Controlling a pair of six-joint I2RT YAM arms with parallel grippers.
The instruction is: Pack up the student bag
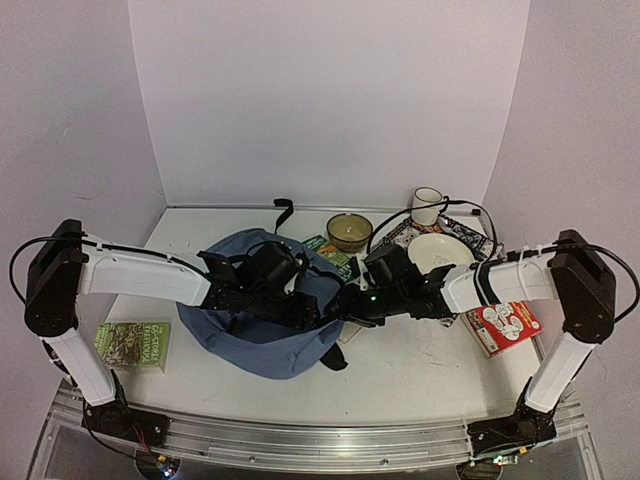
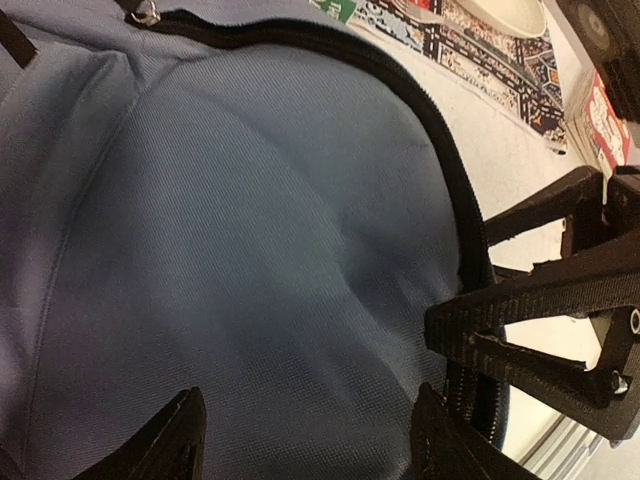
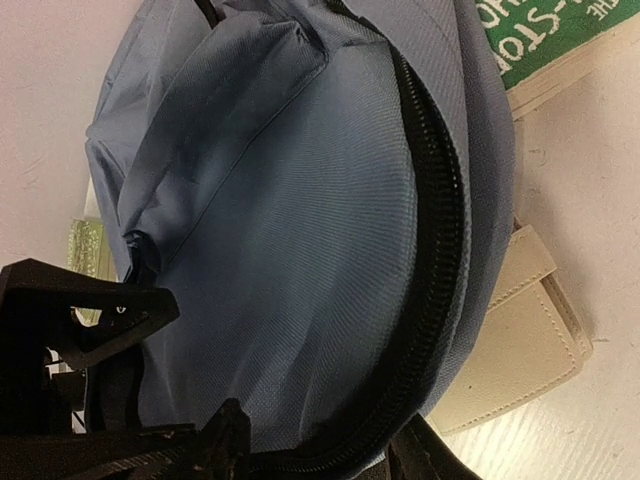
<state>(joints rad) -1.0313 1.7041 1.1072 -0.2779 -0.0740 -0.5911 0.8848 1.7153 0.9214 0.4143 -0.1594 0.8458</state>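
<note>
- Reaching inward from both sides, the two arms meet low over the student bag point(image 1: 255, 335), which lies at mid-table between them.
- Left gripper point(image 2: 312, 445): angled down on the bag's top panel, fingers point(image 2: 180, 445) spread wide with the fabric bulging between them.
- Right gripper point(image 3: 315, 455): at the bag's right edge, its fingers point(image 3: 225, 445) either side of the black zip point(image 3: 435, 260). Tips are cut off by the frame, so I cannot tell whether they pinch it.
- The two grippers sit just beside each other.
- Around the bag:
  - a green book point(image 1: 133, 342) lies left of it, apart from it;
  - a second green book point(image 3: 545, 30) and a cream case point(image 3: 515, 340) are tucked partly under its right edge.
- Further back and right are a bowl point(image 1: 349, 232), a white mug point(image 1: 428, 206), a plate point(image 1: 440, 250) on a patterned mat point(image 1: 478, 238), and a red-and-white box point(image 1: 503, 327).
- Bag: soft slate-blue woven cloth, slumped and rounded, with a curved zip line and black straps. The case looks like smooth stitched leather.
</note>
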